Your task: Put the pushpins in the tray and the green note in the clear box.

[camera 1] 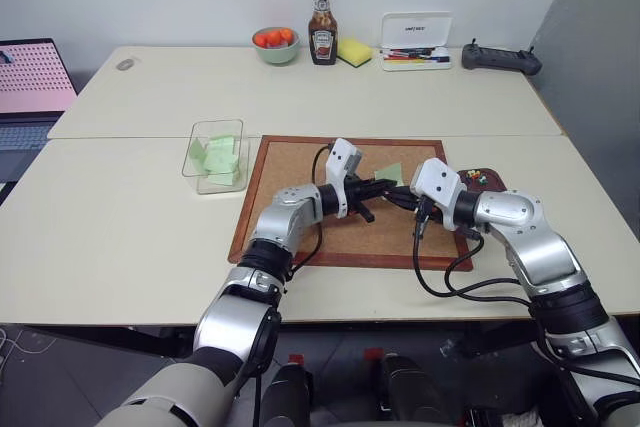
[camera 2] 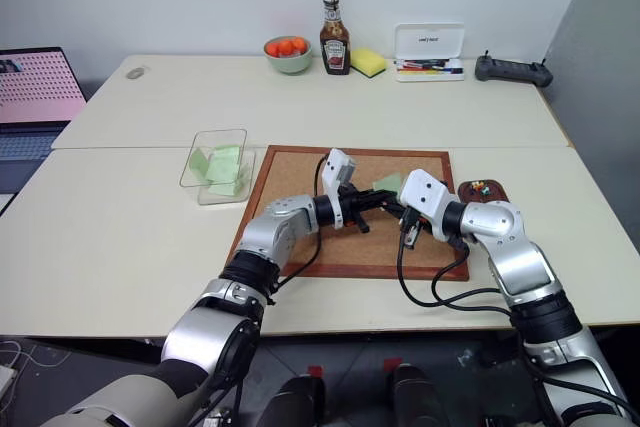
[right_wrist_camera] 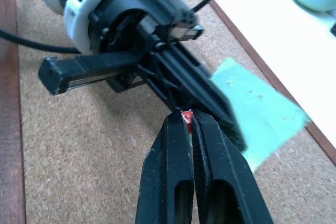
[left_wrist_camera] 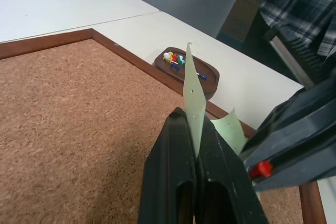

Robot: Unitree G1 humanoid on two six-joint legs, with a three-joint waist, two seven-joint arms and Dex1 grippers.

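Left gripper [left_wrist_camera: 195, 145] clamped on thin green note [left_wrist_camera: 195, 103], held edge-up over grainy cork board [left_wrist_camera: 79, 129]; glossy oval tray [left_wrist_camera: 207, 74] at one o'clock.
Right gripper [right_wrist_camera: 190, 124] pinching red pushpin [right_wrist_camera: 186, 116].
Clear box [camera 1: 215, 155] at ten o'clock, off the board's edge.

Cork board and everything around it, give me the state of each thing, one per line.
Left gripper: shut on green note.
Green note: pinched, standing on edge over the cork board.
Right gripper: shut on red pushpin.
Red pushpin: held between the right fingertips.
Tray: holds several pushpins.
Clear box: open, holds green notes.
Cork board: flat on the table.
Marker case: lid open.
Ketchup bottle: upright, capped.
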